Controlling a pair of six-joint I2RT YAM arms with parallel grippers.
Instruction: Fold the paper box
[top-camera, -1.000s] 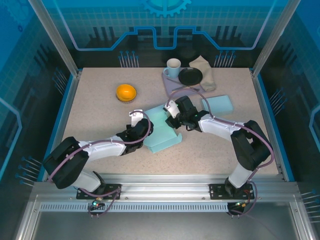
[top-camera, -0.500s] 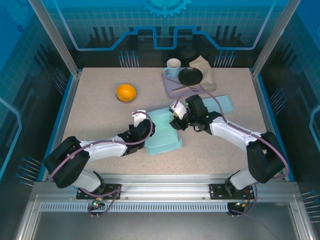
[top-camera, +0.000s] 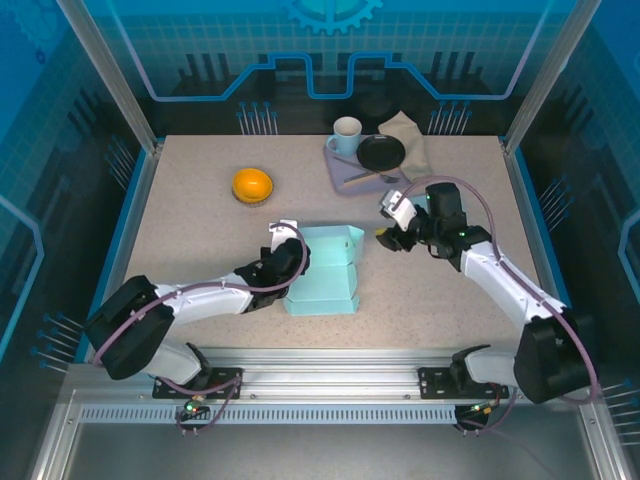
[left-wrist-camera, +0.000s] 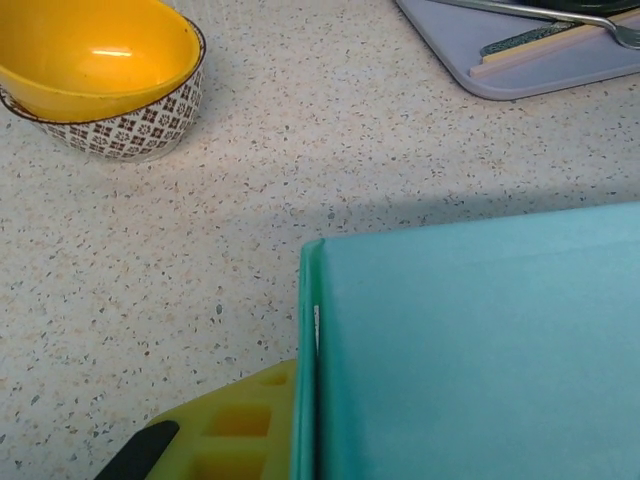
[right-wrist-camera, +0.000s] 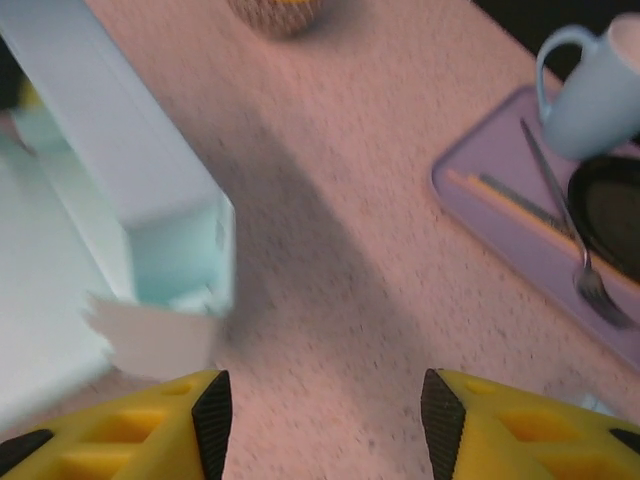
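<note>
text: none legible | labels, brands: none | numbers, signs: none on any surface

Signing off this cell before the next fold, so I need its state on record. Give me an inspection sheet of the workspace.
Surface: speckled table top, no damage seen.
Job's things: teal paper box, partly folded, near the front centre.
Clutter: yellow bowl, mug, tray bearing black dish and fork, beige cloth, all toward the back.
Hands: left hand shut on the paper box's left wall; right hand open, apart from the box, holding nothing.
Cables: purple cable along each arm, no snag seen.
Surroundings: blue panels, metal frame; nothing seen amiss.
</note>
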